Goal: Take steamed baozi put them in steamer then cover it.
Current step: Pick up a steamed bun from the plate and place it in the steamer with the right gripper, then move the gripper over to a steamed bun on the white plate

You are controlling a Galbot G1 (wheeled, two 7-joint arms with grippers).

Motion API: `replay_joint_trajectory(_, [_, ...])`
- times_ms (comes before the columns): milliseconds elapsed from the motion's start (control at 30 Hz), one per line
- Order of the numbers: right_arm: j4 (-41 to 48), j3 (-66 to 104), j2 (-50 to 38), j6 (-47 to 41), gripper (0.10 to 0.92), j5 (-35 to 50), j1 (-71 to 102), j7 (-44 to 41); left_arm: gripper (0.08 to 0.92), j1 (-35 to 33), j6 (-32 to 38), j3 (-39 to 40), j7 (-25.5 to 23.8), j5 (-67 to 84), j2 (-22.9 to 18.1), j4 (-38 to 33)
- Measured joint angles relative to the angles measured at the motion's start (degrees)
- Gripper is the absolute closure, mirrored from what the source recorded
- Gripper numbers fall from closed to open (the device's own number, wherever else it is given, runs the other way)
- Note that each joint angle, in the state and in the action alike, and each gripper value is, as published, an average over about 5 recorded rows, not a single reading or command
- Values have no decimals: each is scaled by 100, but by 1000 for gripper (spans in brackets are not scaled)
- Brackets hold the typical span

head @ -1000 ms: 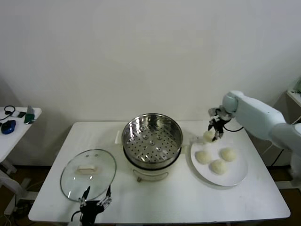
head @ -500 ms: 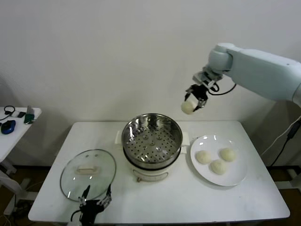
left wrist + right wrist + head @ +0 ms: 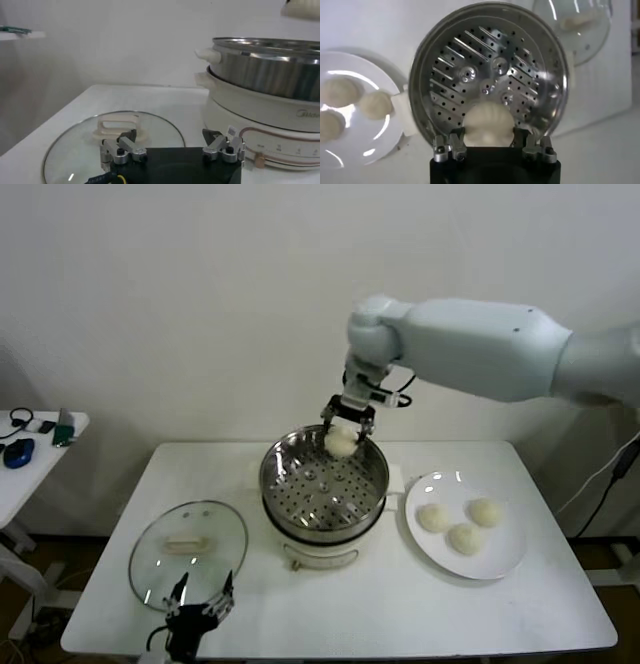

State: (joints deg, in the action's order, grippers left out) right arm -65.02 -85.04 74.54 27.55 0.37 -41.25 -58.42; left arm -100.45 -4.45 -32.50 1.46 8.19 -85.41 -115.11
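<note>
The steamer (image 3: 324,494) was seen in the middle of the white table (image 3: 380,604), a shiny steel pot on a white cooker base. Only its tray with many little holes was seen inside it; no bun lay on the tray. Beside the steamer, on the robot's right, a white plate (image 3: 497,562) was set, and three steamed baozi (image 3: 463,537) were seen on it. On the other side of the steamer, the glass cover (image 3: 188,556) was laid flat on the table with its cream handle up.

A plain white wall was seen behind the table. A small side table (image 3: 30,446) with a blue mouse (image 3: 18,453) was placed far off past the cover.

One baozi (image 3: 341,442) was held over the back part of the steamer, above the tray, pinched between the closed-in fingers of the right gripper (image 3: 345,424). The left gripper (image 3: 203,611) was kept low at the table's near edge, just by the cover, spread wide with nothing in it.
</note>
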Motion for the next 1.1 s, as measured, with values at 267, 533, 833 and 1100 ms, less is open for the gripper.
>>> replay_joint_trajectory(267, [839,258,405,344,355,-728,717,271,177,3,28,0,9,-1,3,46])
replay_joint_trajectory(533, [1611,532,752,613,350,-1117,1187,449,177,22,64,13,16,0,4,81])
replay_joint_trajectory(833, [1783,488,757,726,209,-654,1090,303,177,-12,103,28,16,-3,-5,72])
replay_joint_trajectory(1100, [1295,-356,177,150,203,1358,-34,-122,177,-57,118,70,-4,-36,-57,16])
